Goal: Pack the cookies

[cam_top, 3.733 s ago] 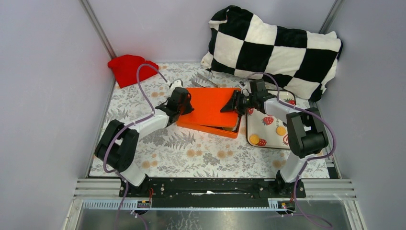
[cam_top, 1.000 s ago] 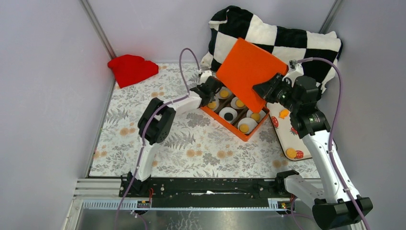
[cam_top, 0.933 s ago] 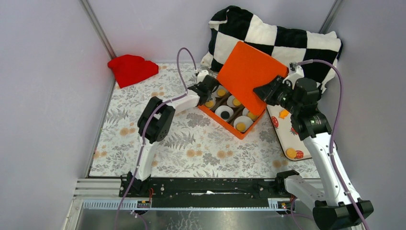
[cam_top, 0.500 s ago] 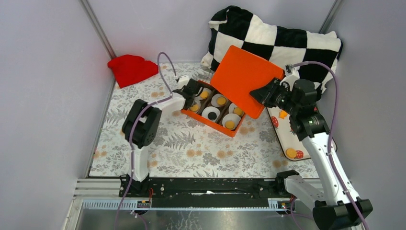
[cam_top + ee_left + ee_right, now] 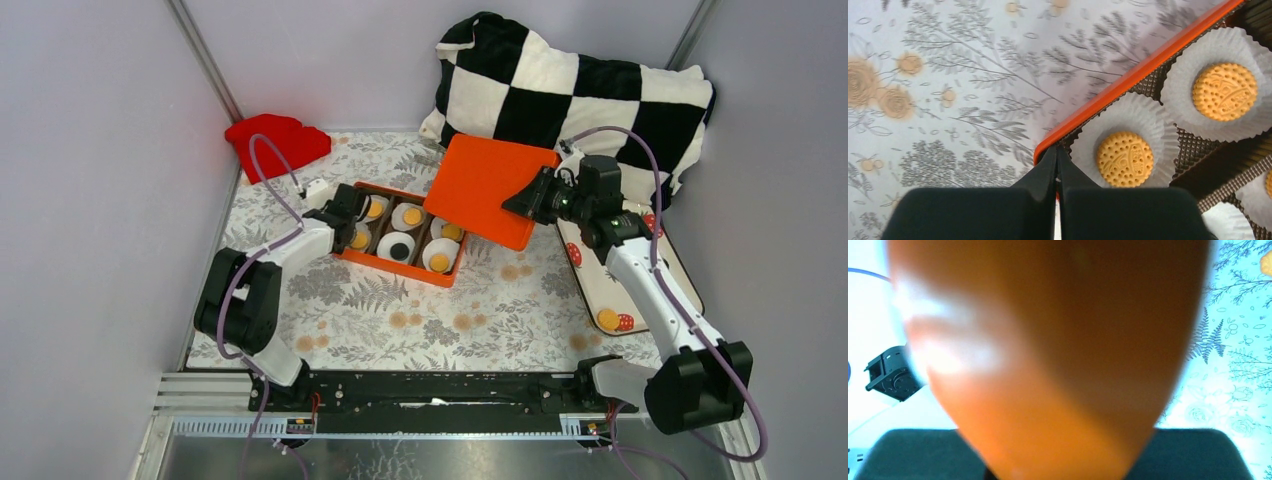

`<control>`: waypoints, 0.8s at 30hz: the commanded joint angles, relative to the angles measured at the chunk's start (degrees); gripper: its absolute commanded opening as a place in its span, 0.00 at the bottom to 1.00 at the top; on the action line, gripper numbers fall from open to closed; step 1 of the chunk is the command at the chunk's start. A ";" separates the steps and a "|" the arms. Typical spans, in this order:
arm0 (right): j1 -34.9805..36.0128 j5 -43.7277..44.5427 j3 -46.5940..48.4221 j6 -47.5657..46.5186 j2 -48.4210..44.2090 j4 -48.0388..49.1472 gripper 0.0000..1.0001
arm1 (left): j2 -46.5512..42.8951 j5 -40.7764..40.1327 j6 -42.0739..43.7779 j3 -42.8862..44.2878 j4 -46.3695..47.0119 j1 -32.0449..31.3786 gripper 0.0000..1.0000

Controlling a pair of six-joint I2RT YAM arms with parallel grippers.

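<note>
An orange box (image 5: 352, 253) lies on the floral cloth, its white paper cups holding golden cookies (image 5: 411, 216) and one black cookie (image 5: 399, 249). My left gripper (image 5: 343, 207) is shut against the box's left rim (image 5: 1108, 95); in the left wrist view the fingers (image 5: 1048, 170) press on the inside of that rim beside a golden cookie (image 5: 1125, 159). Just right of the box, my right gripper (image 5: 528, 198) is shut on the edge of the orange lid (image 5: 483, 185) and holds it tilted above the table. The lid (image 5: 1048, 340) fills the middle of the right wrist view, between the fingers. One loose cookie (image 5: 607, 319) lies on the strawberry tray (image 5: 590, 285).
A black-and-white checked pillow (image 5: 580, 90) leans against the back wall behind the lid. A red cloth (image 5: 275, 140) lies at the back left corner. The strawberry tray sits along the right wall under my right arm.
The box has slid left with my left gripper against its rim. My right gripper has come up and rightward, and the lid is now more tilted and higher.
</note>
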 commanded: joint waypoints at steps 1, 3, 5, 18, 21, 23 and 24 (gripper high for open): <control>0.05 -5.21 3.61 -1.99 1.88 6.30 0.00 | -0.47 -1.88 -1.63 -3.03 -2.18 3.37 0.00; 0.04 -5.83 4.16 -2.25 3.22 6.30 0.00 | -0.49 -2.58 -2.87 -3.17 -3.97 3.44 0.00; 0.05 -7.59 4.68 -2.50 4.67 7.06 0.00 | -2.12 -1.44 -3.19 -3.38 -5.11 3.43 0.00; 0.13 -25.90 -7.95 34.86 11.38 56.19 0.00 | -25.78 4.79 1.83 12.11 -10.05 -5.96 0.09; 0.86 -26.48 -11.06 44.07 17.19 69.69 0.00 | -25.32 4.11 2.44 11.19 -9.76 -6.00 0.08; 2.28 -26.76 -10.91 48.39 22.76 76.88 0.00 | -24.88 3.55 2.57 9.90 -9.24 -6.00 0.06; 3.34 -26.73 -10.20 50.89 25.69 80.42 0.00 | -24.69 3.43 2.74 9.22 -8.76 -5.96 0.05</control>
